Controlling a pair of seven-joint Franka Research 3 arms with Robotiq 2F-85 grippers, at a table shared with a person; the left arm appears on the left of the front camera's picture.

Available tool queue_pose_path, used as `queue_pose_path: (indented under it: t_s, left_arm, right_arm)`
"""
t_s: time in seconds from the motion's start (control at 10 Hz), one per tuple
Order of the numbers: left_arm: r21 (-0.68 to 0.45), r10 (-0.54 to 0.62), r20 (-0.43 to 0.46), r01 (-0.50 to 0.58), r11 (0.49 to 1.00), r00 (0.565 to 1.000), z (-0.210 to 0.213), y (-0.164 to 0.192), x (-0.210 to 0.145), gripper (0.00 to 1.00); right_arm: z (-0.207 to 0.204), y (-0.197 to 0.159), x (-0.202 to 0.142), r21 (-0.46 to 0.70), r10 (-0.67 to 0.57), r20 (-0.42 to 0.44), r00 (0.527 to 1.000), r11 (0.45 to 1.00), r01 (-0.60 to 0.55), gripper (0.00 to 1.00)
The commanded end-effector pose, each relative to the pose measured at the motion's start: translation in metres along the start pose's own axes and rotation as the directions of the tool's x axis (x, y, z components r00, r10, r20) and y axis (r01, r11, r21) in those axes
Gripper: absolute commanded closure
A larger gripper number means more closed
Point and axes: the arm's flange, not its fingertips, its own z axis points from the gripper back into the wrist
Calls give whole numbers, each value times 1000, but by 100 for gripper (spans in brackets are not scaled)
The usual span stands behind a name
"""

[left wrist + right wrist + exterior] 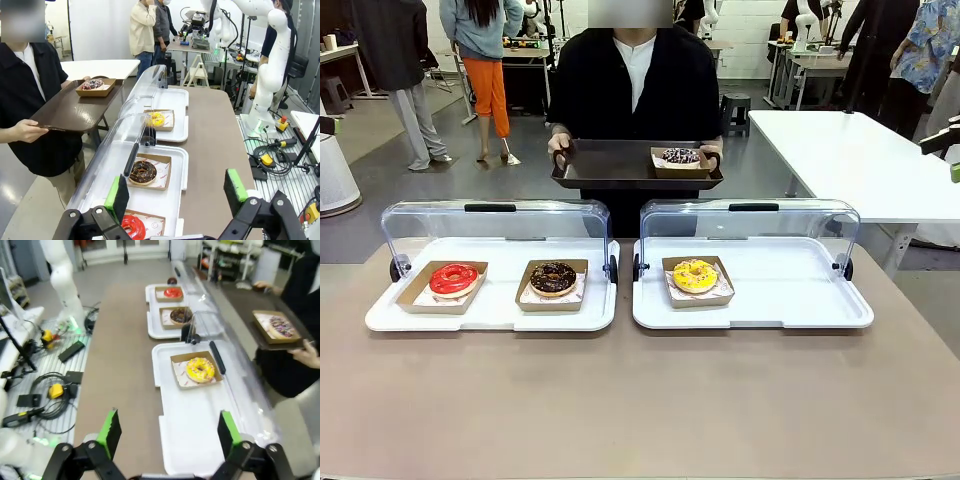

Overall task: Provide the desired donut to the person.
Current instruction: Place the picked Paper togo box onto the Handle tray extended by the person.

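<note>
The person (635, 85) in a black top stands at the far side holding a dark serving tray (610, 165) with a sprinkled chocolate donut (681, 156) in a cardboard tray on it. On the table, the left white display tray (380, 318) holds a red donut (453, 279) and a chocolate donut (553, 277). The right display tray (790, 300) holds a yellow donut (695, 275). My left gripper (176, 192) hangs open above the red donut (134, 227) end of the table. My right gripper (168, 432) is open, well short of the yellow donut (200, 369).
Both display trays have clear lids (500, 225) raised at the back. The near half of the brown table (640, 400) is bare. A white table (850, 160) stands at the back right. Other people walk behind. Cables and boxes (50, 390) lie off the table's robot side.
</note>
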Motion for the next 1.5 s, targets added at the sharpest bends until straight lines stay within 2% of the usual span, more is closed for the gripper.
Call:
queue_pose_path:
  t_s: [0.0, 0.2, 0.4, 0.7, 1.0, 1.4]
  left_arm:
    - [-5, -4, 10, 4, 1000, 1000, 2, -1, 2, 0]
    - [-5, -4, 10, 4, 1000, 1000, 2, -1, 2, 0]
    - [-5, -4, 10, 4, 1000, 1000, 2, -1, 2, 0]
    - [-5, -4, 10, 4, 1000, 1000, 2, -1, 2, 0]
    - [-5, -4, 10, 4, 1000, 1000, 2, -1, 2, 0]
    - [-5, -4, 10, 4, 1000, 1000, 2, -1, 2, 0]
  right_arm:
    - [-8, 0, 10, 29, 3, -21, 1000, 1000, -2, 0]
    - [-4, -1, 3, 8, 4, -5, 1000, 1000, -4, 0]
    - [-14, -31, -21, 78, -82, 54, 995, 994, 78, 0]
    - [-15, -36, -53, 149, -62, 134, 989, 988, 42, 0]
    - [-11, -37, -67, 130, -21, 182, 983, 992, -3, 0]
    - [-11, -28, -68, 164, -16, 149, 989, 986, -9, 0]
